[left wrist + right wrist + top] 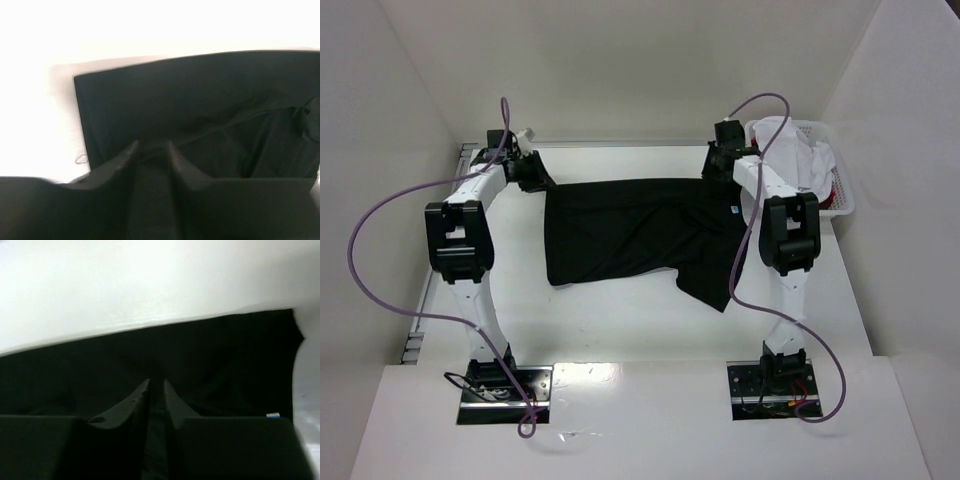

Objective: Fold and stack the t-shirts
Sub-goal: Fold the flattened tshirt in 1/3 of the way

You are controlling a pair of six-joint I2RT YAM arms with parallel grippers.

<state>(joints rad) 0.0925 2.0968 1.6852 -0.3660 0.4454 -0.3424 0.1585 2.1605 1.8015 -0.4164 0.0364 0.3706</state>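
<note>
A plain black t-shirt (630, 235) hangs stretched between my two grippers over the white table. My left gripper (538, 178) is shut on its far left corner; in the left wrist view the black cloth (200, 110) runs between the fingers (120, 157). My right gripper (720, 165) is shut on its far right edge; in the right wrist view the cloth (150, 355) sits between the fingers (137, 395). The shirt's lower part drapes onto the table, with one sleeve (710, 280) pointing toward the near right. White and red shirts (800, 160) lie bunched in the basket.
A white plastic lattice basket (840, 195) stands at the far right corner, beside the right arm. White walls close in the table at the back and both sides. Purple cables loop from both arms.
</note>
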